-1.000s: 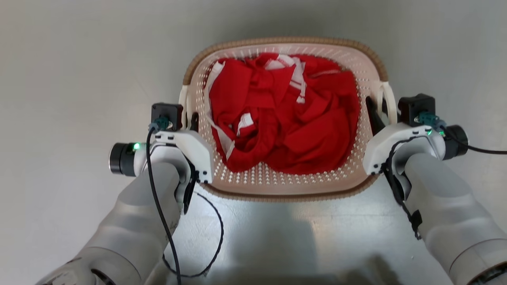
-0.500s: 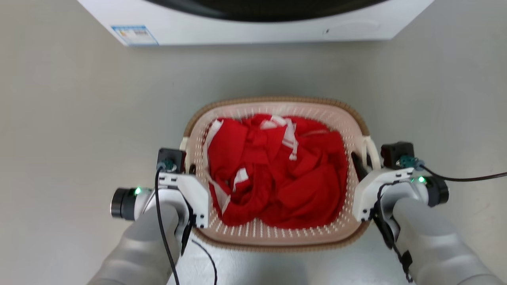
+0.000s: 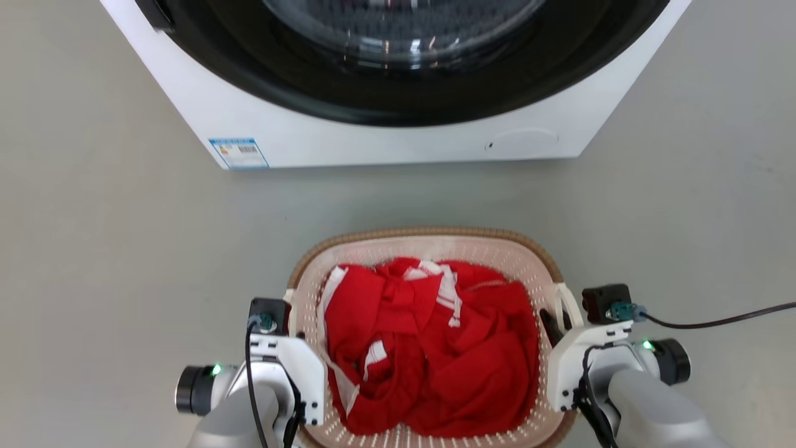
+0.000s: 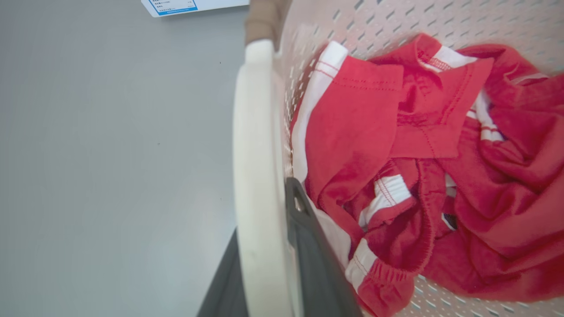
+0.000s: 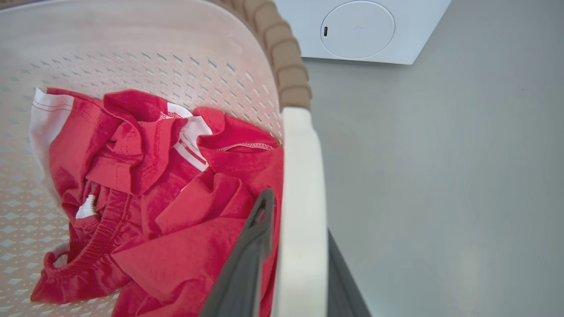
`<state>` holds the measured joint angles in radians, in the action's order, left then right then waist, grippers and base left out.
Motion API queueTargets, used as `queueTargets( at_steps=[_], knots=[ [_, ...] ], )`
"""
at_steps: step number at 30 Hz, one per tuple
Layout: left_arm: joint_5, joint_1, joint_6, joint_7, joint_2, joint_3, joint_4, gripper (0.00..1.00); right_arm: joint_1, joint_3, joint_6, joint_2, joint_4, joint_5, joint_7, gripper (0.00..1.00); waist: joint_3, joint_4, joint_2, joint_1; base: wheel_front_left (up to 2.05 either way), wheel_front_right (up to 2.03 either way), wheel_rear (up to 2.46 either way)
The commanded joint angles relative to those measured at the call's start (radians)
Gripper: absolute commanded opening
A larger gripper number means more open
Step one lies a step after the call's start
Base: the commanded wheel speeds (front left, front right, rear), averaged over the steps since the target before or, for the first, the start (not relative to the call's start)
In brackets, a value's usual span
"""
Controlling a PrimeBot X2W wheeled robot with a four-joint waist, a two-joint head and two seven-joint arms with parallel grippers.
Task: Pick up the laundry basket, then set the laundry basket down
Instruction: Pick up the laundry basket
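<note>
While symmetrical, end effectors (image 4: 264,211) (image 5: 297,213) on laundry basket (image 3: 429,233)

Floor (image 3: 93,261) is smooth pale grey. White washer (image 3: 385,140) stands on it at the far edge, blue label (image 3: 239,152) low on its front.

Plain grey floor (image 3: 93,249); white washing machine (image 3: 373,140), dark round door (image 3: 398,102), blue-edged label (image 3: 239,152).

Cream perforated plastic laundry basket (image 3: 435,250): matt walls, brown woven-look rim (image 3: 423,232). Smooth white plastic handle (image 4: 255,167) between dark matt fingers (image 4: 310,251) of left gripper (image 4: 264,209). Beside them, red-and-white cloth garment (image 3: 448,361), creased. Ahead, white washing machine (image 3: 385,142), glossy.
</note>
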<state>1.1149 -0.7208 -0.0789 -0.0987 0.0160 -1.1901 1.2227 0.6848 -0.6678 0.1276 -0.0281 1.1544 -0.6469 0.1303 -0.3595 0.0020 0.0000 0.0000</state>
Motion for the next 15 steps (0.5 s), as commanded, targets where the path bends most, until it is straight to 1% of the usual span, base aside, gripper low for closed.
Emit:
queueTargets(
  at_steps=[1,7,15],
  knots=[
    [0.004,0.015,-0.016,-0.006,-0.066,0.008,0.035,0.0,-0.044,-0.022,0.003,-0.022,0.007,-0.008,-0.01,0.0,0.045,-0.002,0.0,0.0,0.0,0.0,0.0],
    [0.016,0.05,-0.009,0.005,-0.066,0.006,0.04,0.0,-0.072,-0.043,0.003,-0.022,0.013,-0.041,-0.03,0.0,0.109,-0.005,0.0,0.0,0.0,0.0,0.0],
    [0.019,0.079,0.005,0.051,-0.066,-0.01,0.048,0.0,-0.083,-0.076,0.003,-0.022,0.02,-0.087,-0.082,0.0,0.196,-0.011,0.0,0.0,0.0,0.0,0.0]
  ],
)
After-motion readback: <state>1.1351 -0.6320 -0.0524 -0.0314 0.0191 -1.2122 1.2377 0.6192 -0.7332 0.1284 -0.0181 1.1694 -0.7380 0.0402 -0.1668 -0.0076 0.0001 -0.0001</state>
